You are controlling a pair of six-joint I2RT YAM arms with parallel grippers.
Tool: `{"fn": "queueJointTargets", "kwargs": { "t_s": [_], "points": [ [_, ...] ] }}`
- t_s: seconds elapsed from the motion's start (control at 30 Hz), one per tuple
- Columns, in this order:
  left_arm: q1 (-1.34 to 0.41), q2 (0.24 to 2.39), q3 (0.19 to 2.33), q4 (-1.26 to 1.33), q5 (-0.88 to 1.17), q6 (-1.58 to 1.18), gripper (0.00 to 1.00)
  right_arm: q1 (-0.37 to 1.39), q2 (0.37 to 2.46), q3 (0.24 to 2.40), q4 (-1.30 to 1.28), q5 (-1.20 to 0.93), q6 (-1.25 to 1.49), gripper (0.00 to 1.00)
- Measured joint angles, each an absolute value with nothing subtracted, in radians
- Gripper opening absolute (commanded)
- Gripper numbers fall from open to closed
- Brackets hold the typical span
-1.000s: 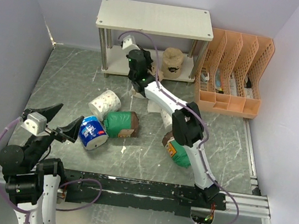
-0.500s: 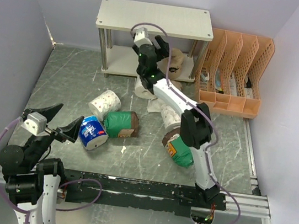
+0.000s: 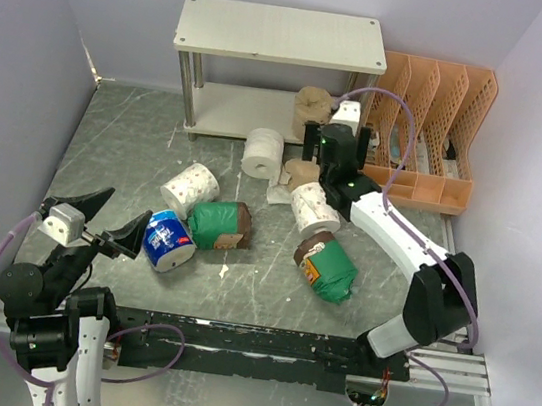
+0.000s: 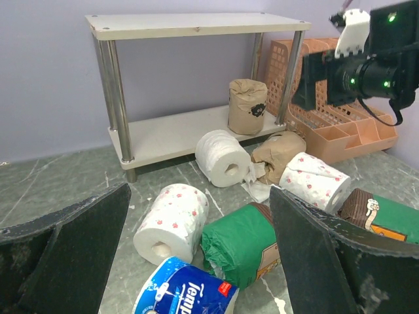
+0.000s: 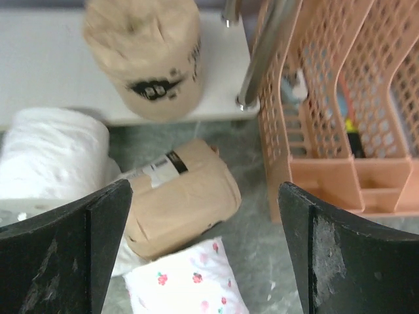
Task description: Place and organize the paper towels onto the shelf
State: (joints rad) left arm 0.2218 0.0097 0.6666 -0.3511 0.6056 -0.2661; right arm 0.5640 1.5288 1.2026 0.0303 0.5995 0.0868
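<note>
Tan wrapped roll (image 5: 183, 196) lies on desk, mid-frame in right wrist view, just below shelf (image 5: 39, 59) lower board. Light, soft, crushes easy; wrap prob. slick, so grab across its middle. Right gripper (image 5: 204, 196) spread wide above it, empty; left gripper (image 4: 200, 191) likewise apart.

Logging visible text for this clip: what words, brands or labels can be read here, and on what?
"Tempo": blue-white wrapped roll.
Dark print, upright tan roll: blurred.
Barcode label, lying tan roll: too small.
Labels, middle green-wrapped roll and right green-wrapped roll: unreadable.
</note>
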Motion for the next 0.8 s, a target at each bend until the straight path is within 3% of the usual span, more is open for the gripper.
{"fn": "queueJointTargets", "kwargs": {
  "t_s": [0.3,0.8],
  "points": [
    [0.222,0.010,0.667,-0.351,0.606,-0.266,0.99,0.525,1.654,1.193,-0.096,0.456,0.234,0.88],
    [0.222,0.010,0.667,-0.351,0.606,-0.266,0.99,0.578,1.820,1.354,-0.241,0.477,0.229,0.87]
  ]
}}
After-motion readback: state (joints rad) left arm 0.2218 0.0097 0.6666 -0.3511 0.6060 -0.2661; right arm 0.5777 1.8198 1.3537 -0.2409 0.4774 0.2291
